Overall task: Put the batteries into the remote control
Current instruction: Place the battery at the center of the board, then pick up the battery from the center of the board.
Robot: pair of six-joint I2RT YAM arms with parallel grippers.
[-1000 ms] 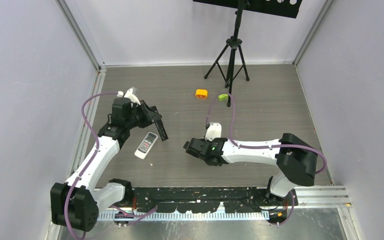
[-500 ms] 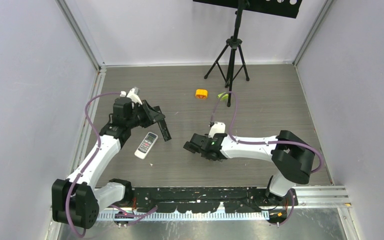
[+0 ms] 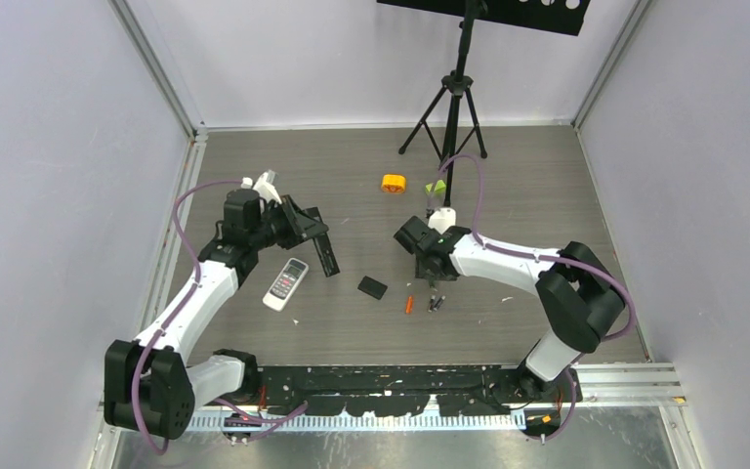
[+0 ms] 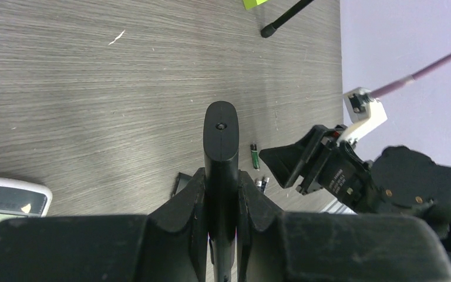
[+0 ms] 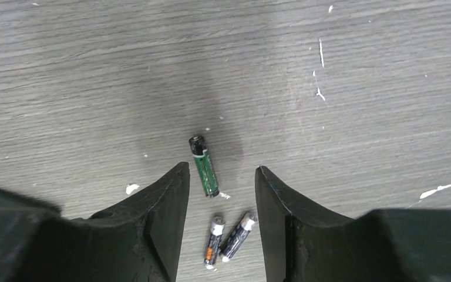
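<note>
1. Found an orange battery (image 3: 409, 304) lying flat on the table (image 3: 527, 195), well to the right of the remote control (image 3: 286, 283) and slightly nearer the arm bases than it.
2. Found two dark grey batteries (image 5: 238, 229) just past the orange one, on the side away from the remote control. Lying close together and nearly parallel.
3. Noted a small black flat plate (image 3: 372, 287) between the remote control and the orange battery, apart from both.
4. Logged the remote control as white, face up and flat on the table. Not touched by either gripper.
5. Found a dark green battery (image 5: 204, 166) flat on the table, right of the remote control and just beyond the grey pair. Lying below the gap between the right fingers, untouched.
6. Logged the right gripper (image 5: 220, 170) above the batteries, right of the remote control, pointing down. Jaws parted to a middling gap with nothing held.
7. Logged the left gripper (image 4: 221, 176) just beyond the remote control, clamped tight on a slim black bar (image 4: 221, 132). Bar pokes out past the fingertips and has a rounded end with a small hole. Cannot tell what the bar is, nor whether its end touches the table.
8. Noted an orange round block (image 3: 394, 183) and a lime block (image 3: 436, 189) far beyond and right of the remote control. Lime block sits beside a tripod (image 3: 454, 98) leg.
</note>
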